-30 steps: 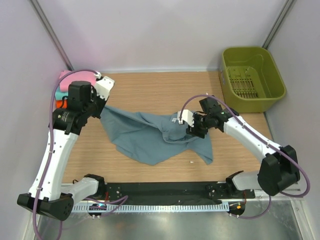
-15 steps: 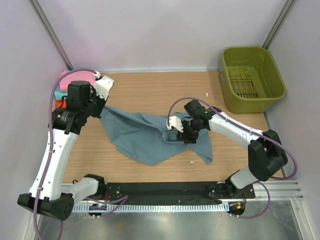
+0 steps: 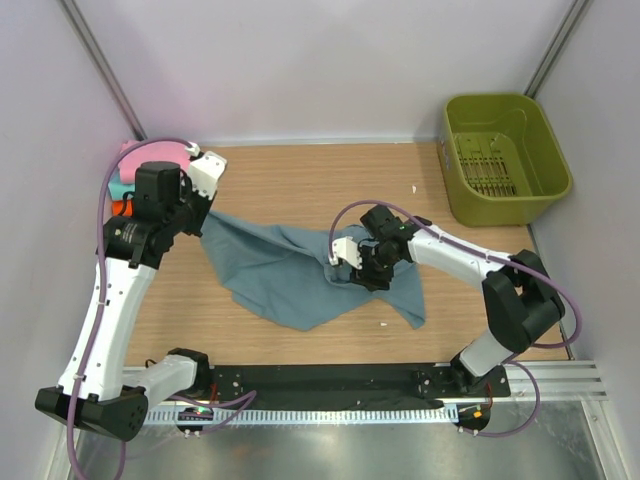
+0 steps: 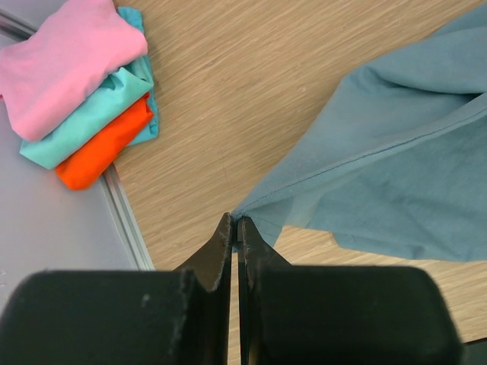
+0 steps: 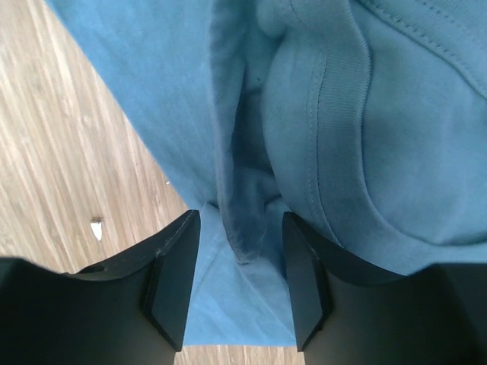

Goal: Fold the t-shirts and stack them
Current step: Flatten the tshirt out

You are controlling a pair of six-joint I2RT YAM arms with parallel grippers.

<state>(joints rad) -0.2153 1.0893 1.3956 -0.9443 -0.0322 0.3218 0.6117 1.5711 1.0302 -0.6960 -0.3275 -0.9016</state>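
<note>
Far left: folded stack (image 4: 84,91) of pink, teal and orange, unmoved. Left gripper (image 4: 234,228): kept clamped on a corner of the slate t-shirt (image 3: 275,275), crumpled mid-table. Right gripper (image 5: 240,228): shifted leftward over the collar, fingers apart, nothing held; second grasp judged pending.

We can read no text, brand, number or sign in any view; the slate blue-grey t-shirt (image 3: 280,275) shows us plain cloth and stitching only; the folded pink, teal and orange t-shirts (image 4: 84,91) and the olive-green basket (image 3: 535,135) carry no legible marking.
</note>
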